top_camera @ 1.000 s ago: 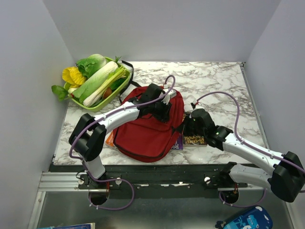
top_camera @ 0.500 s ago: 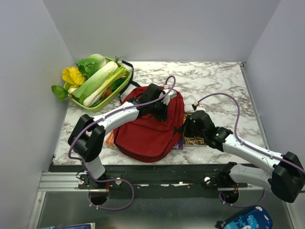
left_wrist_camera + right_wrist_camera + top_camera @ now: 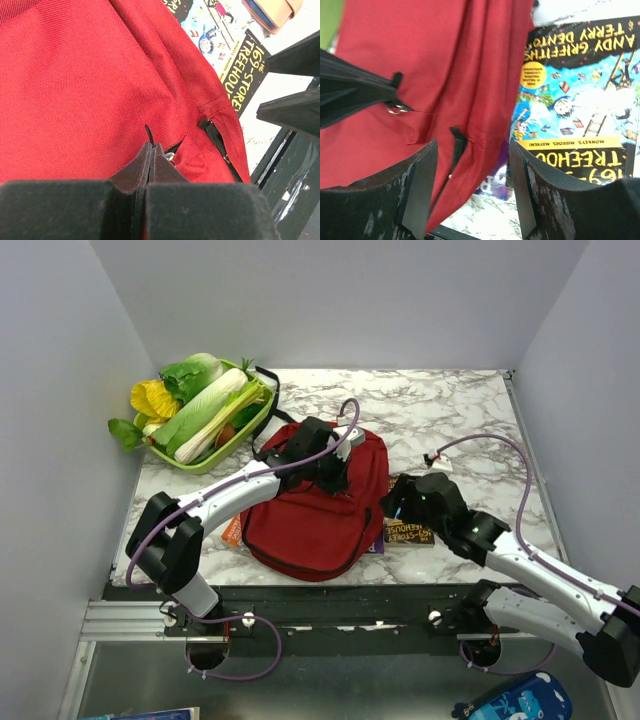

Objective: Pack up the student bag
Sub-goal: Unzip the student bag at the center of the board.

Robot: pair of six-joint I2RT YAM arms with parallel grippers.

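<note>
Between the left fingers [image 3: 150, 162]: a black zipper pull tab [image 3: 148, 132], pinched tight, its tip poking out above them.
Under that grip: the large dark-red fabric student bag [image 3: 310, 520], lying flat left of centre on the desk, its lower edge just beside the near edge.
Right fingers [image 3: 392, 505]: spread wide, holding nothing, low at the bag's right edge.
Beneath and right of them: a black-and-yellow illustrated paperback book [image 3: 580, 100], touching the bag's side.
Open room: the white-and-grey marble desk [image 3: 460, 410] shows behind and right of the bag, up to the walls.
In the way: a green plastic basket [image 3: 255, 430] of leafy vegetables near the bag's far-left corner; a purple book corner [image 3: 375, 544] under its right edge.
</note>
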